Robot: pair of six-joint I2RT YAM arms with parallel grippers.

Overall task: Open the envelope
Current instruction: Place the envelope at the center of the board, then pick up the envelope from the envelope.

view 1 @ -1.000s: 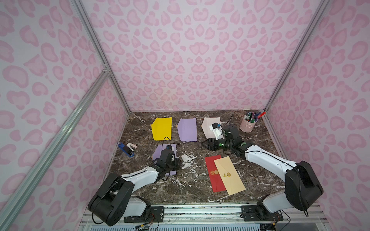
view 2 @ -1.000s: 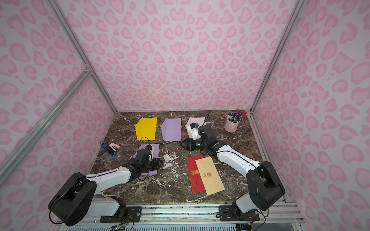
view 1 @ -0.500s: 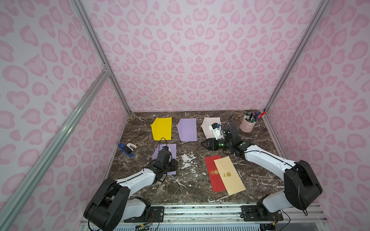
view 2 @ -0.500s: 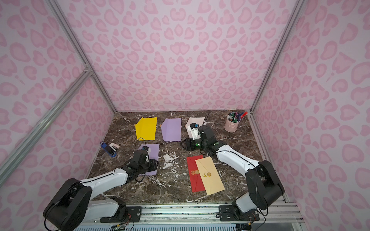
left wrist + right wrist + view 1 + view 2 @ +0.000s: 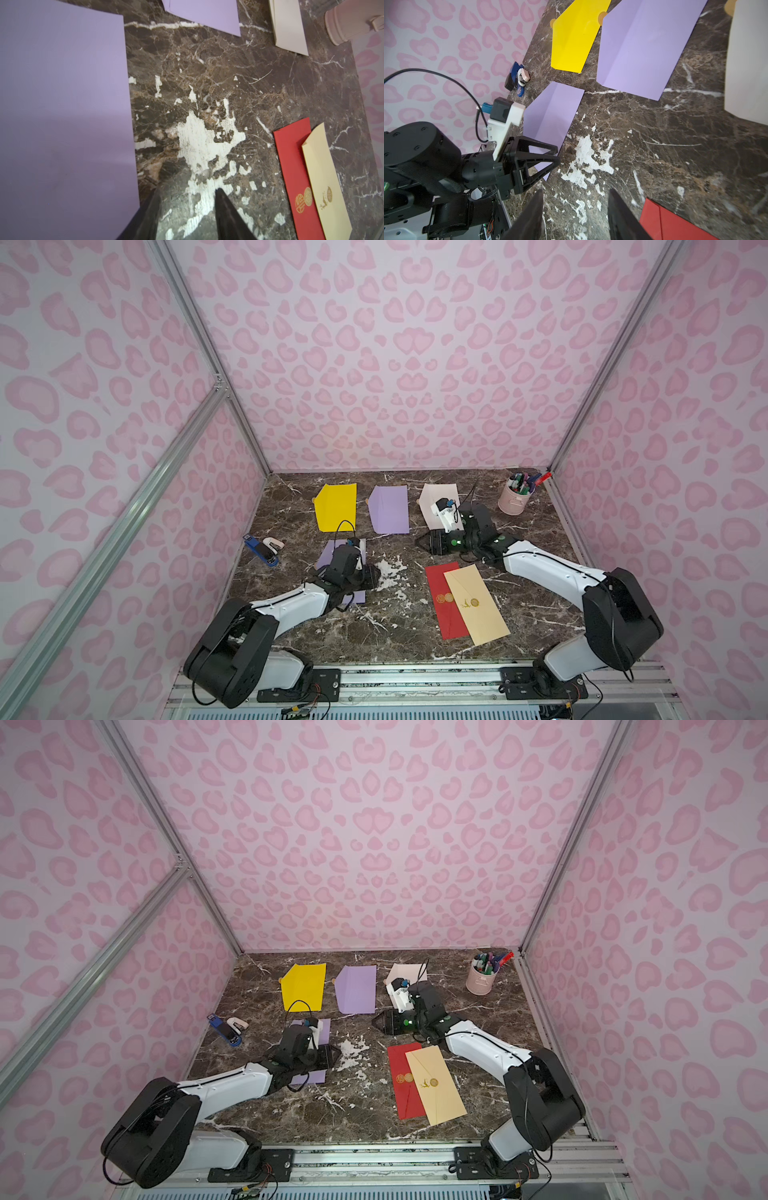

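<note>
Lab test booth, pink-print walls (image 5: 415, 344), aluminium frame (image 5: 204, 348), marble tabletop (image 5: 374, 639)

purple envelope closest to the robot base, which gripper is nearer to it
Left. The left gripper sits at the edge of the near purple envelope, jaws open over the tabletop beside it. The right gripper is farther off, near the white envelope.
</note>
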